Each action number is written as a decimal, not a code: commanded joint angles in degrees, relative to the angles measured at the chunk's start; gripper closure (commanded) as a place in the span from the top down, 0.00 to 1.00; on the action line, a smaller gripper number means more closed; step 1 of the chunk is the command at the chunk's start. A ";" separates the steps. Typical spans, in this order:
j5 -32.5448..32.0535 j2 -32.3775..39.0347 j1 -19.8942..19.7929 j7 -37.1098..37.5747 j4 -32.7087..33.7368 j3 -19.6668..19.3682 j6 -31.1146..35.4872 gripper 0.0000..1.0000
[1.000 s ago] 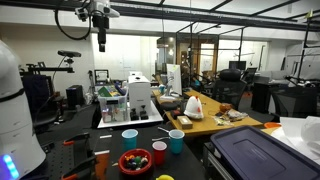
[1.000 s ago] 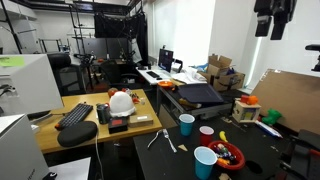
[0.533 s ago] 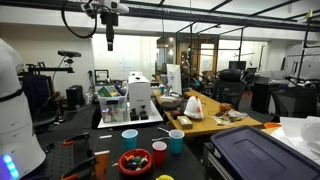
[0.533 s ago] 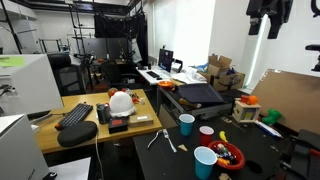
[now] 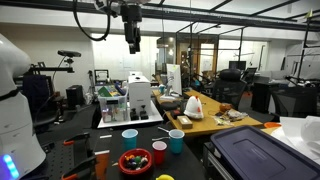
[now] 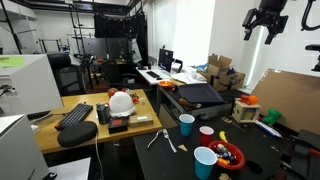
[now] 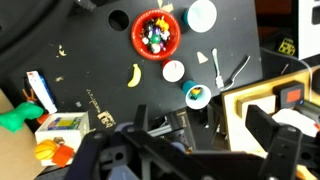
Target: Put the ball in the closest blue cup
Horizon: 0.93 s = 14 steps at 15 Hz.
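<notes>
My gripper point(image 5: 132, 42) hangs high above the black table, open and empty; it also shows in the other exterior view point(image 6: 265, 22). In the wrist view its dark fingers point(image 7: 283, 143) spread wide across the bottom edge. A red bowl point(image 7: 156, 33) of small coloured balls lies far below, also seen in both exterior views point(image 5: 135, 162) point(image 6: 228, 155). I cannot single out one ball. Around the bowl stand a blue cup point(image 5: 130, 138) point(image 6: 205, 161), a red cup point(image 5: 159, 151) point(image 6: 207, 133) and a teal-blue cup point(image 5: 176, 141) point(image 6: 187, 123). The teal-blue cup point(image 7: 197, 95) holds something yellow-green.
A yellow banana point(image 7: 134, 75) and a fork point(image 7: 228, 70) lie on the table near the cups. A dark bin point(image 5: 262, 152) stands beside the table. A wooden desk point(image 6: 95, 125) holds a keyboard and helmet. Toy boxes point(image 7: 60, 125) sit at the table's edge.
The arm has swung sideways high above the table, to the right in one exterior view, and the wrist has turned. The gripper stays open and empty. Nothing on the table moved.
</notes>
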 commanded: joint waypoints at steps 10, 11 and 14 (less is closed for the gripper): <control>-6.79 22.27 -11.35 3.82 8.17 -12.22 21.12 1.00; -6.96 24.79 -11.80 3.60 9.88 -13.55 21.35 1.00; -6.04 31.66 -12.28 2.52 15.20 -17.32 21.03 1.00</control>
